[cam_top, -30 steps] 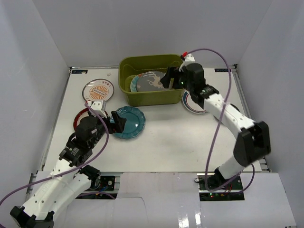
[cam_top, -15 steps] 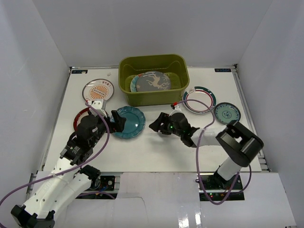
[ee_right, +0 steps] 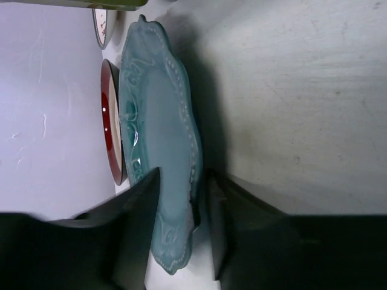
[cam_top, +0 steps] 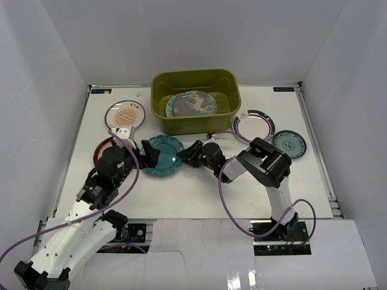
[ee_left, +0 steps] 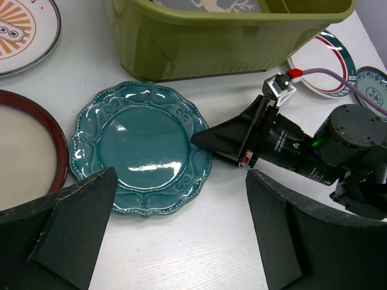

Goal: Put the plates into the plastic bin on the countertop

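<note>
A teal scalloped plate (cam_top: 163,156) (ee_left: 142,145) lies flat on the white countertop (cam_top: 199,187), in front of the olive-green plastic bin (cam_top: 158,90). My right gripper (cam_top: 188,154) (ee_right: 181,193) reaches low from the right, its narrow jaws closing over that plate's right rim (ee_right: 154,121). My left gripper (cam_top: 150,156) (ee_left: 181,229) stands open at the plate's left side, holding nothing. In the bin lie a grey-and-white plate (cam_top: 195,104) and a teal-rimmed one under it. An orange sunburst plate (cam_top: 125,113) and a dark red plate (cam_top: 101,150) sit at the left.
A red-and-turquoise rimmed plate (cam_top: 254,125) and a small teal plate (cam_top: 289,144) lie right of the bin. The bin's front wall (ee_left: 211,42) stands just behind the teal plate. White walls enclose the counter on three sides.
My right arm left the bin, swung down and left across the counter, and narrowed its jaws on the teal plate's right rim. The left arm held still.
</note>
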### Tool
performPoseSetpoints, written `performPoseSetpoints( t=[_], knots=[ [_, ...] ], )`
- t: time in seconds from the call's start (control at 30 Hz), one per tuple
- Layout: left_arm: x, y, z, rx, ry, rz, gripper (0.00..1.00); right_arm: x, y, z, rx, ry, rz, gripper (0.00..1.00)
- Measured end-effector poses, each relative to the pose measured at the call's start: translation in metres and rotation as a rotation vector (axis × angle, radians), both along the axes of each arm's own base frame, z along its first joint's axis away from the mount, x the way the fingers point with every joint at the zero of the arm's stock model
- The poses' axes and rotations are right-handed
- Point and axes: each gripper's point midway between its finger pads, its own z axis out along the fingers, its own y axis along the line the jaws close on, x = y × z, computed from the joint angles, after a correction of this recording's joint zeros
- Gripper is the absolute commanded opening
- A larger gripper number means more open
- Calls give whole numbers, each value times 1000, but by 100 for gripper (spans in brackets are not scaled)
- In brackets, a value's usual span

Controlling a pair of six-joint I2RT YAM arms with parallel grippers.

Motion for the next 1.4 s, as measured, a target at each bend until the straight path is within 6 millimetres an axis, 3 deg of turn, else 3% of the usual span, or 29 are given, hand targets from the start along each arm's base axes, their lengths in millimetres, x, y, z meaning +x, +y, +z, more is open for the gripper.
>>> performPoseSetpoints(
  t=[0.07,0.1,0.13,0.3,0.5,0.57,0.7,0.87,1.0,1.07,1.13,1.23,1.4],
  knots=[
    [0,0,0,0,-1,0,98,1,0,-4,16,20,-17,24],
    [0,0,1,-1,-2,0,98,1,-2,-6,22,28,-26,12],
    [0,0,1,-2,-3,1,98,-1,-4,-7,31,33,-35,9],
    [-1,1,2,-5,-9,1,98,-23,-34,-5,62,37,-68,8],
    [-1,2,4,-9,-15,4,98,-76,-90,12,12,14,-34,8],
    [-2,3,6,-16,-21,8,98,-85,-98,28,-21,-30,-3,8],
    [-3,6,12,-37,-35,25,98,-82,-105,98,-22,-217,36,8],
    [-4,8,16,-70,-40,48,98,-34,-122,223,33,-479,-31,8],
    [1,8,8,-78,5,75,98,22,-145,291,48,-595,-121,8],
    [4,6,3,-87,35,90,98,59,-148,312,39,-622,-141,8],
    [7,5,-4,-108,72,115,98,98,-147,323,19,-631,-160,8],
    [10,4,-14,-160,134,162,98,147,-140,317,-25,-605,-153,8],
    [10,10,-34,-244,211,274,98,203,-125,269,-92,-492,-111,8]
  ],
)
